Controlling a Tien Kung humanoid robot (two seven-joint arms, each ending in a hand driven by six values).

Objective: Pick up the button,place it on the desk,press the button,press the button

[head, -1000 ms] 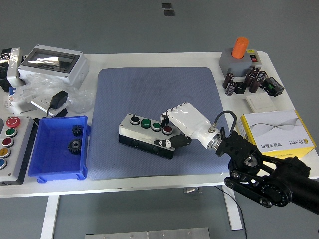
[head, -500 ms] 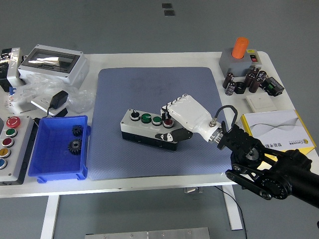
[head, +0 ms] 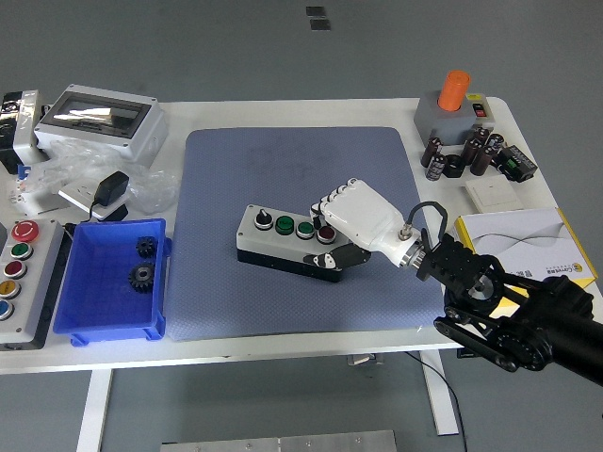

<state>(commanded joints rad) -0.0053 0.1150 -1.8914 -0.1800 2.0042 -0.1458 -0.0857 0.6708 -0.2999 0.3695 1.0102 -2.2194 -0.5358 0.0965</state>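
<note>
The button box (head: 279, 240) is a white-topped, black-sided box with a black knob, two green buttons and a red button in a row. It lies on the blue-grey mat (head: 301, 169) near the middle. My right hand (head: 332, 232), white with black fingertips, is shut on the box's right end, fingers over the top by the red button, thumb against the near side. The left arm is out of view.
A blue bin (head: 113, 279) with two black gears sits at the left, beside another button panel (head: 17, 273). A grey enclosure (head: 99, 118) and plastic bags lie at the back left. A yellow-white box (head: 523, 247), capacitors (head: 462, 155) and an orange-capped unit (head: 454, 104) stand at the right.
My right hand has shifted the button box up and to the right across the mat and turned it slightly; the grip on its right end has stayed.
</note>
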